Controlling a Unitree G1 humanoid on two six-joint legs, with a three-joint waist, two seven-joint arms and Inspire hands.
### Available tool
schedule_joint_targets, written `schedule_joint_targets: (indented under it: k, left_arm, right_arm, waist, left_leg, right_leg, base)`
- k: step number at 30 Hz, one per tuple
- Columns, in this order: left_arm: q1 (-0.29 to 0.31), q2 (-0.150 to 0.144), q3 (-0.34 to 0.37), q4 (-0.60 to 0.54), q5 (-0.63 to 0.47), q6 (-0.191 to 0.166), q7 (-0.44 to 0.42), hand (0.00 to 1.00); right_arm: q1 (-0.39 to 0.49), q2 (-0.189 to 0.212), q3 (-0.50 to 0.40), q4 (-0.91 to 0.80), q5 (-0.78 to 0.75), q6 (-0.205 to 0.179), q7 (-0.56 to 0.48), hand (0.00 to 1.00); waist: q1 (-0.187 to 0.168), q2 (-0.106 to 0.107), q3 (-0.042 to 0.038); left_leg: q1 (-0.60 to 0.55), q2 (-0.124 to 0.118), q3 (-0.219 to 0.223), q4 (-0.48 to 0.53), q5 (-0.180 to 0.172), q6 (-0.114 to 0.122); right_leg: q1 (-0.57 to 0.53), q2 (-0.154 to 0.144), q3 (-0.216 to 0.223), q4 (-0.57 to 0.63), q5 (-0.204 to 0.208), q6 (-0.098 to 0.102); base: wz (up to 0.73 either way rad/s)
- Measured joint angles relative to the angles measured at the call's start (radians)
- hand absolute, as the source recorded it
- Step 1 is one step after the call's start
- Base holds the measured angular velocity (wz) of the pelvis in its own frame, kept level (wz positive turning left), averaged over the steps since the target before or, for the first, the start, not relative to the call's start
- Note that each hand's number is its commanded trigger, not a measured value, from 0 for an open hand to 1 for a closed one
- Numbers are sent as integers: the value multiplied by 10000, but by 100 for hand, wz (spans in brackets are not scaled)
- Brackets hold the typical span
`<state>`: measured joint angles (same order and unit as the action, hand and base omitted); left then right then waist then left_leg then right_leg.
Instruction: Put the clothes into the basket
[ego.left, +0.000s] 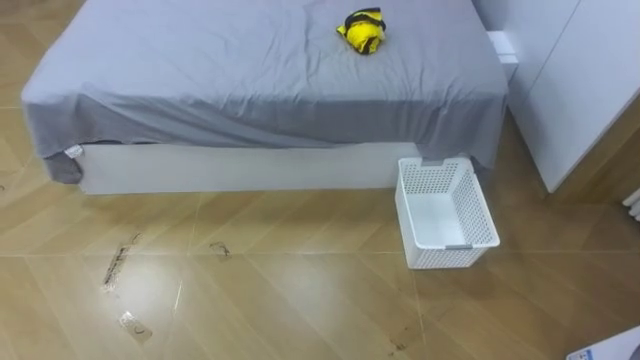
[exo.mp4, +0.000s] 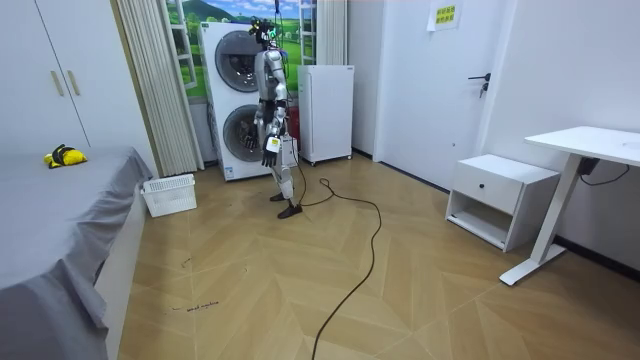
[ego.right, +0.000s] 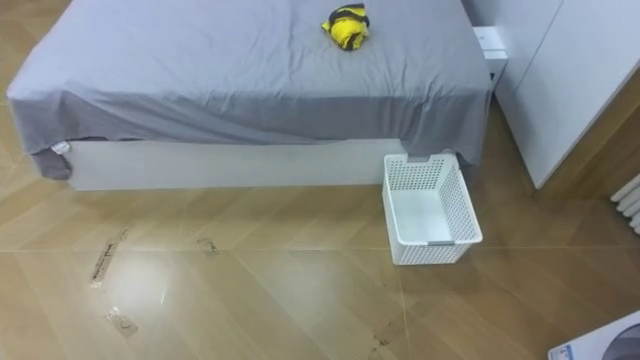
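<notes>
My left hand hangs at my side by the washing machines, open. Well apart from it, the clothes lie on the grey bed, a crumpled yellow-and-black bundle. The white basket stands beside the bed's corner.

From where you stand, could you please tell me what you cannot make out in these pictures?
Clothes: a bunched yellow and black heap on the bed; eye views cannot show how many pieces.
Basket: in the room view its own wall hides the inside.
The bed's far side: cut off by the eye views' top edge.
White thing at the eye views' lower right corner: cut off, unidentifiable.
Floor marks: too small to identify.
</notes>
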<state>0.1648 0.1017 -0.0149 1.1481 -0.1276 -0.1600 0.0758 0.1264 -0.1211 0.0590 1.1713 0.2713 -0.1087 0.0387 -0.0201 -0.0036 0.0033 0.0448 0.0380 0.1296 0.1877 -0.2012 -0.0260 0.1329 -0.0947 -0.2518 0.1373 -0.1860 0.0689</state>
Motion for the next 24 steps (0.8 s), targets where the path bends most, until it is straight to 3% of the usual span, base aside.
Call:
schedule_joint_targets:
  k: [5,7,8,10,11,12,13,14,15,16,17,18,19,20,21,22,23,24]
  left_arm:
    - [-21,-8,47,129,-402,72,2,0]
    - [9,11,299,84,-662,77,-12,0]
    - [12,23,332,79,-840,77,-13,0]
    - [38,72,494,-33,-1597,82,-38,0]
    - [84,74,514,-39,-1786,79,-45,0]
    - [165,60,622,-136,-2081,37,-86,0]
    - [149,-21,679,-275,-2342,-33,-155,0]
    - [74,-70,569,-319,-2624,-78,-215,0]
    - [60,-90,485,-348,-2822,-101,-223,0]
    - [68,-151,473,-404,-3089,-160,-213,0]
    - [129,-149,536,-417,-3244,-215,-197,0]
    - [189,-141,553,-451,-3302,-247,-180,0]
    - [342,-138,662,-524,-3398,-294,-175,0]
    - [394,-137,731,-536,-3426,-305,-172,0]
    - [490,-119,758,-547,-3450,-330,-168,0]
    - [471,-109,762,-610,-3443,-353,-168,0]
    - [431,-92,762,-638,-3457,-383,-171,0]
    - [395,-53,752,-688,-3475,-440,-188,0]
  right_arm:
    - [-53,12,4,30,-77,25,-11,0]
    - [-53,44,2,20,-42,27,47,0]
    - [-37,45,7,15,-2,27,69,0]
    - [61,23,-20,65,52,29,73,0]
    - [81,5,-32,92,114,23,76,0]
    - [138,-7,-70,113,253,4,78,0]
    - [209,-42,-145,124,416,14,63,0]
    - [185,-121,-188,177,591,29,54,0]
    - [159,-158,-188,202,633,49,57,0]
    - [110,-183,-197,286,641,102,70,0]
    - [154,-150,-190,306,621,202,80,0]
    - [171,-137,-184,306,627,249,83,0]
    - [183,-110,-153,298,626,319,81,0]
    - [182,-91,-157,290,627,357,67,0]
    - [225,-82,-147,253,615,365,60,0]
    - [214,-79,-162,222,569,354,48,0]
    - [247,-65,-166,226,548,343,53,0]
    - [197,-38,-242,225,510,278,82,0]
  waist:
    - [11,51,25]
    - [62,55,20]
    - [58,52,22]
    - [45,-2,35]
    - [62,9,33]
    - [94,-60,90]
    - [10,-77,46]
    - [61,-70,51]
    - [153,-95,34]
    - [304,-99,30]
    - [529,-107,26]
    - [582,-91,43]
    - [610,-121,45]
    - [586,-171,43]
    - [546,-279,-6]
    - [547,-379,-87]
    - [516,-426,-73]
    - [507,-542,-6]
  left_leg:
    - [-64,148,80,378,-179,-60]
    - [-692,508,56,1637,-692,-208]
    - [-869,612,48,1989,-797,-266]
    - [-1656,966,59,3757,-843,-316]
    - [-1878,1099,62,4316,-807,-271]
    - [-2534,1254,-31,5471,-673,19]
    - [-3051,902,-59,5480,-733,188]
    - [-3591,452,37,4773,-660,194]
    - [-3812,221,113,4146,-530,178]
    - [-4128,-99,124,2702,-29,75]
    - [-4342,-211,163,1504,786,122]
    - [-4392,-213,166,1066,1105,106]
    - [-4454,-219,172,474,1784,184]
    - [-4466,-277,200,388,2180,317]
    - [-4575,-484,251,572,2743,565]
    - [-4779,-694,334,1081,2840,954]
    - [-4926,-766,438,1482,2542,1036]
    - [-5098,-881,628,2115,2103,1096]
  right_leg:
    - [-162,87,47,228,-106,-91]
    - [-473,331,79,775,-561,-346]
    - [-557,387,78,908,-683,-394]
    - [-655,552,47,1449,-1090,-655]
    - [-605,621,103,1506,-1157,-727]
    - [-404,684,284,1581,-1346,-971]
    - [-291,660,344,1595,-1484,-1042]
    - [-332,527,362,1707,-1641,-1015]
    - [-350,466,421,1768,-1714,-985]
    - [-335,376,508,1763,-1820,-965]
    - [-226,263,606,1766,-1977,-901]
    - [-134,231,692,1736,-2046,-868]
    - [44,163,867,1693,-2234,-761]
    - [118,63,909,1692,-2335,-637]
    - [165,-137,1031,1681,-2538,-424]
    - [216,-288,1133,1512,-2664,-229]
    - [268,-405,1143,1386,-2654,-167]
    - [434,-646,1135,1185,-2565,-10]
  base:
    - [-7]
    - [-3]
    - [12]
    - [20]
    - [12]
    - [22]
    - [31]
    - [23]
    - [-15]
    - [-51]
    - [-58]
    - [-55]
    - [-36]
    - [-29]
    - [-17]
    - [-14]
    - [-16]
    - [-15]
